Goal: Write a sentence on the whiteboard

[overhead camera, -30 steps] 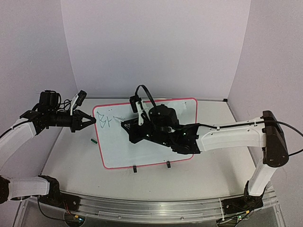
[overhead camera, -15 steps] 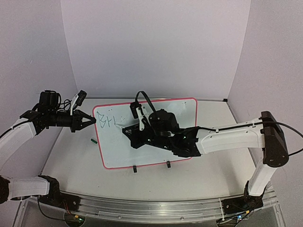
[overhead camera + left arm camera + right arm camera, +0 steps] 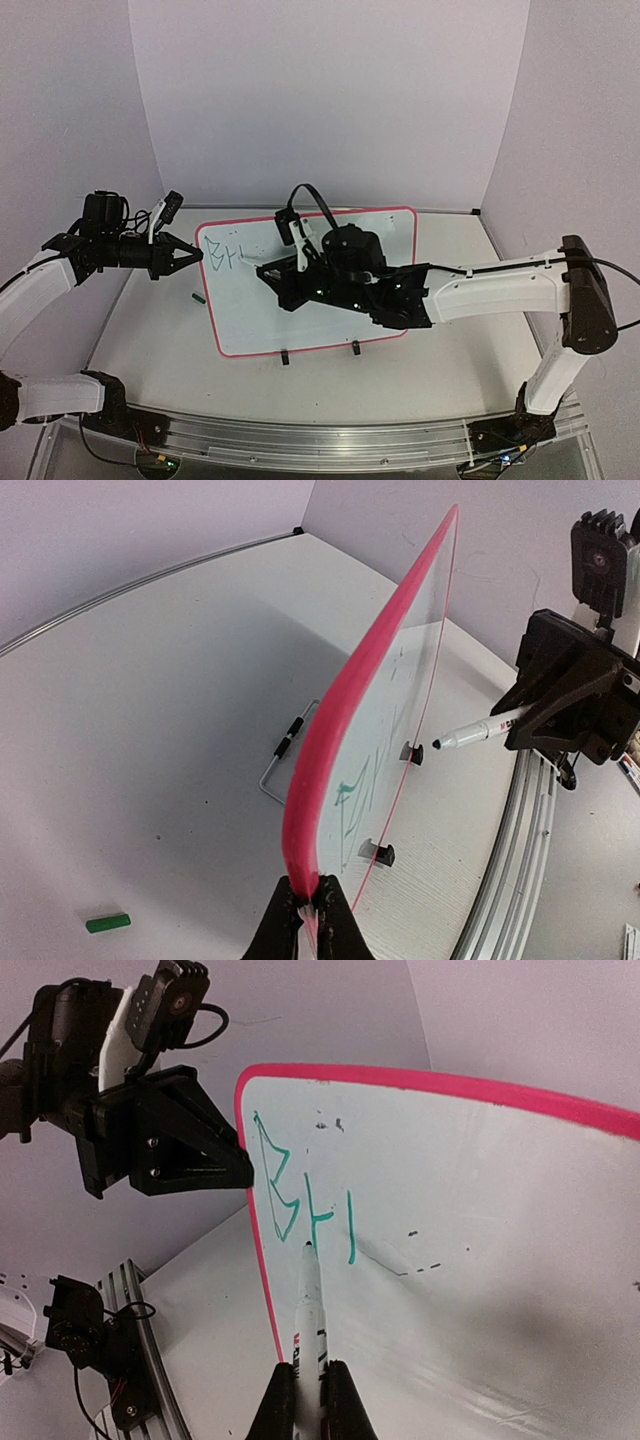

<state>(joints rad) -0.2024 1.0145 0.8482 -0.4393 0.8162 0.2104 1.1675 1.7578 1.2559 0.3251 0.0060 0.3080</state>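
Whiteboard [image 3: 240,315] propped on grey table [image 3: 150,345], lilac walls [image 3: 330,100], left claw [image 3: 310,898] pinching its frame, right claw [image 3: 310,1372] pinching marker [image 3: 309,1295].

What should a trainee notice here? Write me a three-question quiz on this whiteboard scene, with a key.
1. True or false: the left claw is shut on the pink edge of the whiteboard.
2. Pick one: the right claw holds A) an eraser, B) a marker, C) a cloth.
3. Short answer: what colour are the letters written on the board so far?

Key: 1 true; 2 B; 3 green.
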